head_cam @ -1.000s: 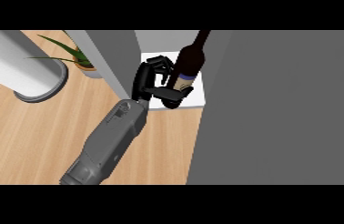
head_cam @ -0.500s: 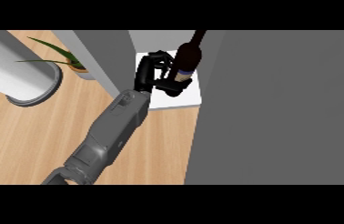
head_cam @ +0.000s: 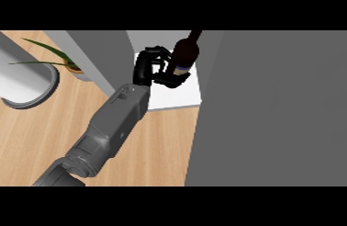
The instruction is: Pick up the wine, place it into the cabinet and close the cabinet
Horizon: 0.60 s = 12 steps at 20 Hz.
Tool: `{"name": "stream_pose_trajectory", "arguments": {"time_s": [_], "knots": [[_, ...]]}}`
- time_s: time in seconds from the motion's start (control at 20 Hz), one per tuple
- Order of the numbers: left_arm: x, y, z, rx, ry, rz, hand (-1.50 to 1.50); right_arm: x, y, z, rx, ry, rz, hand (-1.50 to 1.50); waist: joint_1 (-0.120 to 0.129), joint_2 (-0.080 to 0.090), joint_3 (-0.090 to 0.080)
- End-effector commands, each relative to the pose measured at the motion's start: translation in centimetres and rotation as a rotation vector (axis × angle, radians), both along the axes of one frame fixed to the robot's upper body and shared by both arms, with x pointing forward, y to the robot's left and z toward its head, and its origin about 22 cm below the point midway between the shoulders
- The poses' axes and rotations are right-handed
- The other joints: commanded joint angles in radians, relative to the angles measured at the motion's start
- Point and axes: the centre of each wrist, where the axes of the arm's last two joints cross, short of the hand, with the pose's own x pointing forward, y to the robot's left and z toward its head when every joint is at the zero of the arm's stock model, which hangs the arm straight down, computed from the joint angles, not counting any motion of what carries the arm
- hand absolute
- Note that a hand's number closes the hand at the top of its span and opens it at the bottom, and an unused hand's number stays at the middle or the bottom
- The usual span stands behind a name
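Note:
A dark wine bottle (head_cam: 183, 54) with a pale label band stands tilted inside the open cabinet, over its white floor (head_cam: 181, 99). My left hand (head_cam: 152, 67) is curled round the bottle's lower body from the left, and its grey forearm runs up from the lower left. The bottle's base is hidden behind the hand, so I cannot tell whether it rests on the floor. The right hand shows nowhere.
A large grey panel (head_cam: 271, 110), the cabinet's door or side, fills the right half. The cabinet's grey left wall (head_cam: 102, 55) stands beside the hand. A potted plant (head_cam: 53, 60) and a white round vessel (head_cam: 24, 82) sit on the wooden floor (head_cam: 163, 147) at the left.
My left hand has carried the bottle up and deeper into the cabinet. The view has swung right, so the plant and the white vessel slid toward the left edge.

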Motion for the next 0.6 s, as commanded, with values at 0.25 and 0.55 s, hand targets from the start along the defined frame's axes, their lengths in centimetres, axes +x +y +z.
{"name": "stream_pose_trajectory", "arguments": {"time_s": [0.25,0.55], "knots": [[1.4,1.2,1.5,0.060,-0.022,0.082,1.50,-1.5,-0.4,1.7,0.091,-0.013,0.063,-1.50,-0.015,0.013,0.001],[2.0,2.2,2.2,0.144,-0.079,0.126,-1.50,-2.0,-0.4,2.2,0.092,-0.033,0.083,-1.50,-0.026,0.013,0.000]]}}
